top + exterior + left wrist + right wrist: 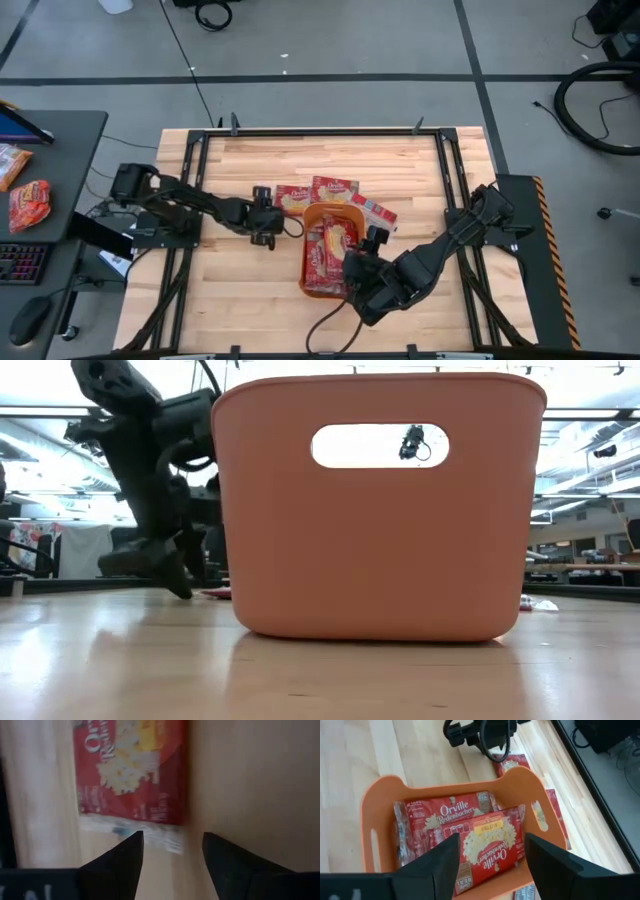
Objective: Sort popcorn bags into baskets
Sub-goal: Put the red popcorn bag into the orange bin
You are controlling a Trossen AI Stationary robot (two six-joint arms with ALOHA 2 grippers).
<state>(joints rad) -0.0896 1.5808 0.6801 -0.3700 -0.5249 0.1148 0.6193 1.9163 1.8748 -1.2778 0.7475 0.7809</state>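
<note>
From above you see the orange basket [330, 215] standing with its long axis running away from the table's front edge, its near right corner hidden under your right gripper [372, 240], which hangs over the tub's right-hand rim. Your right wrist view looks down into the tub [380, 800]: two popcorn bags lie flat inside, one [445, 810] with its long axis along the tub and its logo reading level, the other [492, 850] overlapping it just ahead of your fingers and tilted on a diagonal. Those fingers [440, 865] stand spread apart with nothing between them. That same view catches more packets on the wood beyond the far wall [512, 764] and alongside the tub [552, 810], which the overhead shows as a small fan of three bags [333, 188] at the basket's far end. Your left gripper [268, 222] sits just left of that fan; its wrist view shows the fingers [120, 862] parted and empty, with one packet [132, 770] lying flat on the table straight ahead of the tips, its long axis running away from the gripper and its clear sealed end nearest, not quite between the tips. The table-level camera gives you little beyond the basket's solid end wall with its handle slot [380, 445] and the left arm [150, 470] beside it; the bags inside are hidden from there.
</note>
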